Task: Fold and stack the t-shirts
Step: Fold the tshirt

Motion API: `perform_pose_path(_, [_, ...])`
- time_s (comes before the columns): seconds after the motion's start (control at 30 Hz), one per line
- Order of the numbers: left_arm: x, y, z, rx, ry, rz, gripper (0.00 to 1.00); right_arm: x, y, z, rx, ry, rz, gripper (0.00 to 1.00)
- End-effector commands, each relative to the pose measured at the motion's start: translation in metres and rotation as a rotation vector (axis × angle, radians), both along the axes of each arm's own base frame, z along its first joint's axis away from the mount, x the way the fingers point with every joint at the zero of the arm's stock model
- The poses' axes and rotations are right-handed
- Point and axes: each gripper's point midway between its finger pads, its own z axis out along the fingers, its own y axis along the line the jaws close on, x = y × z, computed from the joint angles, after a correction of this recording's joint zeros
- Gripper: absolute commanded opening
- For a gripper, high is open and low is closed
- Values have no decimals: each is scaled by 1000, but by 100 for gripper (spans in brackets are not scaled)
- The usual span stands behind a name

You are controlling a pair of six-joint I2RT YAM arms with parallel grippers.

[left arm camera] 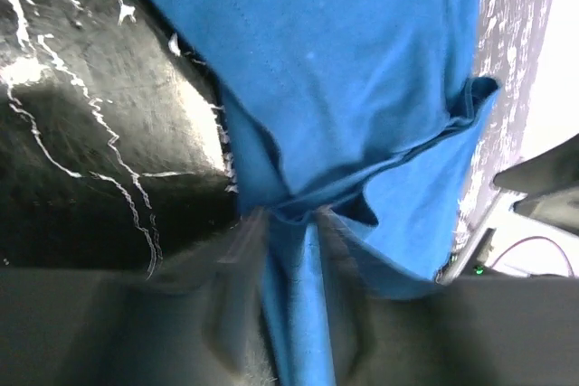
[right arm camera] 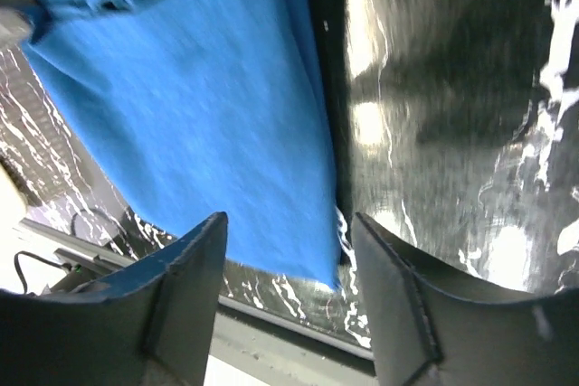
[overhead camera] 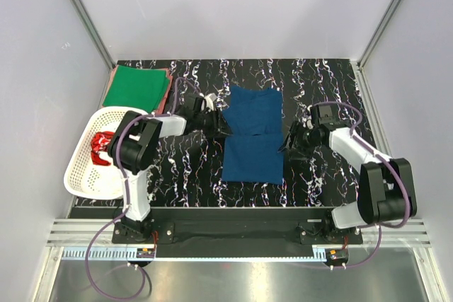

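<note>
A navy blue t-shirt (overhead camera: 251, 136) lies as a long folded strip in the middle of the black marbled table (overhead camera: 318, 83). My left gripper (overhead camera: 216, 126) is at its left edge, at mid-length, partly open around a pinch of the blue cloth (left arm camera: 303, 296). My right gripper (overhead camera: 291, 143) is open and empty just right of the shirt's right edge; the blue cloth (right arm camera: 199, 106) shows beyond its fingers. A folded green t-shirt (overhead camera: 136, 87) lies on a reddish-pink one (overhead camera: 165, 90) at the back left. A red t-shirt (overhead camera: 101, 148) sits in the white basket (overhead camera: 81, 175).
The white lattice basket stands at the table's left edge beside the left arm. White walls and metal posts close in the back and sides. The table's front edge with a metal rail (right arm camera: 289, 332) shows under the right gripper.
</note>
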Motion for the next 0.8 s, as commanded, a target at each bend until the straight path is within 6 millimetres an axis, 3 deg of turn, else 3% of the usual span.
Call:
perform_pose_path(0.0, [18,23,10,145,-54,99,46,-24,-2,8,15,39,-38,66])
perform_pose_path(0.2, [25,58,38,318,-87,231,58,-62,10,-4,112,104,-41,70])
perform_pose_path(0.27, [15,74,41,396,-74,256,62,-72,20,-10,146,130,-11,70])
perform_pose_path(0.37, [2,76,48,376,-88,248,63,-73,28,-15,151,119,5,71])
perform_pose_path(0.5, [-44,66,49,278,-64,173,63,-73,40,-22,149,123,24,71])
perform_pose_path(0.77, [-126,50,21,204,5,76,63,-88,32,-47,106,150,-25,69])
